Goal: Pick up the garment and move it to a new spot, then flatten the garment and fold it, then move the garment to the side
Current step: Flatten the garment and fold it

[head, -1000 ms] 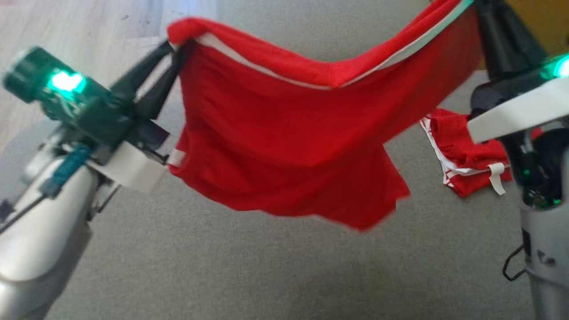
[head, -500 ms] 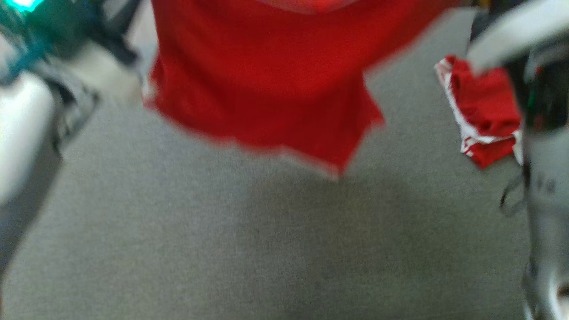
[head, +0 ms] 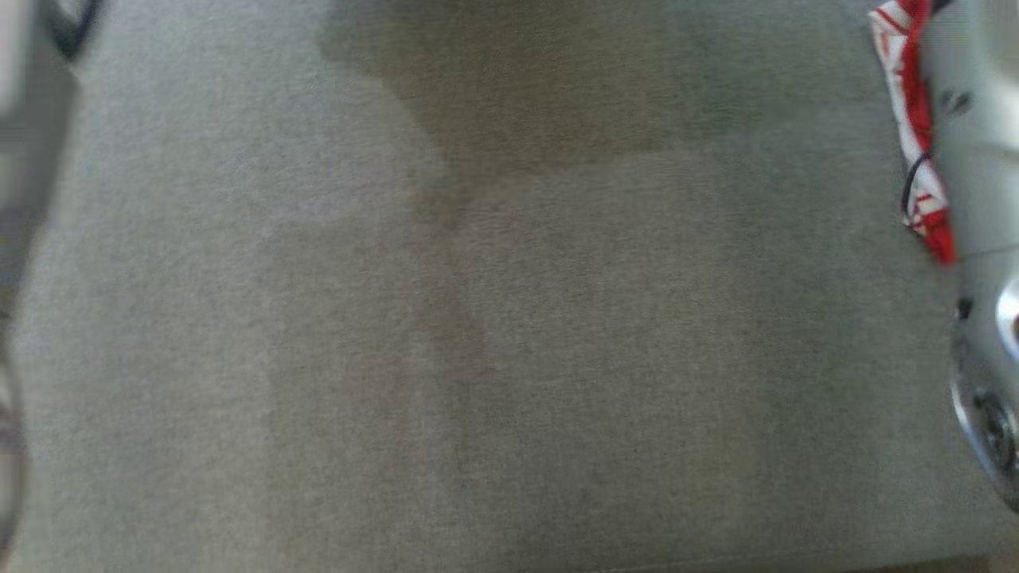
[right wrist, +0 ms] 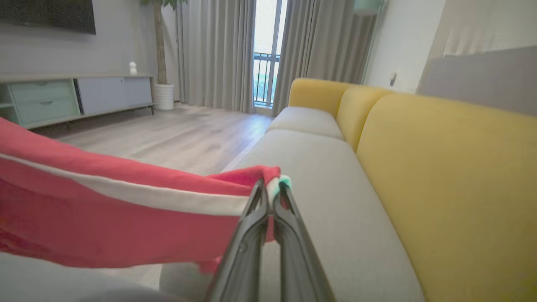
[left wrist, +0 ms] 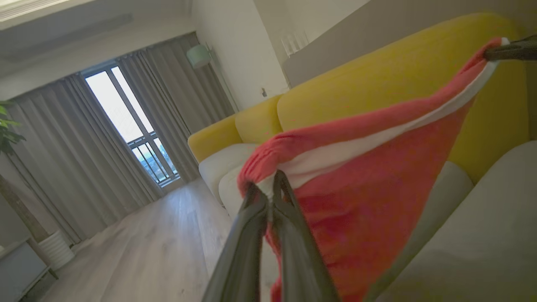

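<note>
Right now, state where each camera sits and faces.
Head view: from the head, down at the grey fabric seat cushion; pale arm at right.
Left wrist view: along the shut left jaws, at the red cloth garment with a white band.
Right wrist view: along the shut right jaws, toward the curtained window.
Both wrist views share the garment and the yellow sofa back.

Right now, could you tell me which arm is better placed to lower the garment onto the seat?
Right, probably. The right end effector is shut on the garment with grey seat beyond its tips; the left end effector, shut on the other corner, looks past the seat edge toward the floor.
</note>
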{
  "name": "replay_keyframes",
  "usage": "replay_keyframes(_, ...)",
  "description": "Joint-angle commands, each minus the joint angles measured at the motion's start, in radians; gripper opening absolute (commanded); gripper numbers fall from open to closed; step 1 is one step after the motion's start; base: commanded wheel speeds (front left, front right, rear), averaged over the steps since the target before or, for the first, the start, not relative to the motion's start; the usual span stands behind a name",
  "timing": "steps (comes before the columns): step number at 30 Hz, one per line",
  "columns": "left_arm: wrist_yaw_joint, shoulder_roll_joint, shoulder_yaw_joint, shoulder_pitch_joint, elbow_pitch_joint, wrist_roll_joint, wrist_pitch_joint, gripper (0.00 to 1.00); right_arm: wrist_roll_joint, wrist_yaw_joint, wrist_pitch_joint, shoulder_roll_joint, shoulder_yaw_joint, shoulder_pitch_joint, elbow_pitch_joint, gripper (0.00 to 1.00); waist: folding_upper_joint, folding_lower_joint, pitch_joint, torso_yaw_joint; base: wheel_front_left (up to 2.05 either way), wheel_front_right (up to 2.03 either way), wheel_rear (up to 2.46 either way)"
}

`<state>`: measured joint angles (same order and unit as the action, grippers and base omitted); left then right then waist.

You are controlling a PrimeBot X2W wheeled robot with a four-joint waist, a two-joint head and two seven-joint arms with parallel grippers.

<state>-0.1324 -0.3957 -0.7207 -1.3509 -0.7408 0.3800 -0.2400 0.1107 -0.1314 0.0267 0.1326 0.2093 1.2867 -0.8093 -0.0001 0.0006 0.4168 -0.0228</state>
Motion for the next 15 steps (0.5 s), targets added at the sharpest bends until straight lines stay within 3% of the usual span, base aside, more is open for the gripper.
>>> replay_keyframes(1, 0.002, -0.032, 0.024, -0.023, 0.021, 0.008, -0.009, 0.00, -0.007, 0.001, 0.014, -0.020, 0.006, 0.008, 0.027, 0.00, 0.0001, -0.0006, -0.001, 0.012, 0.00, 0.00, 0.00)
replay_keyframes(7, 0.002, 0.014, -0.057, 0.146, 0.028, 0.020, -0.021, 0.00, 0.035, 0.001, 0.058, 0.010, 0.112, -0.082, -0.130, 0.00, 0.0001, -0.0006, -0.025, 0.035, 0.00, 0.00, 0.00)
replay_keyframes(15, 0.002, -0.039, -0.129, 0.401, 0.151, -0.016, -0.022, 0.00, 0.235, 0.001, -0.051, 0.113, 0.404, -0.241, -0.137, 0.00, 0.0001, -0.0006, -0.127, 0.015, 0.00, 0.00, 0.00)
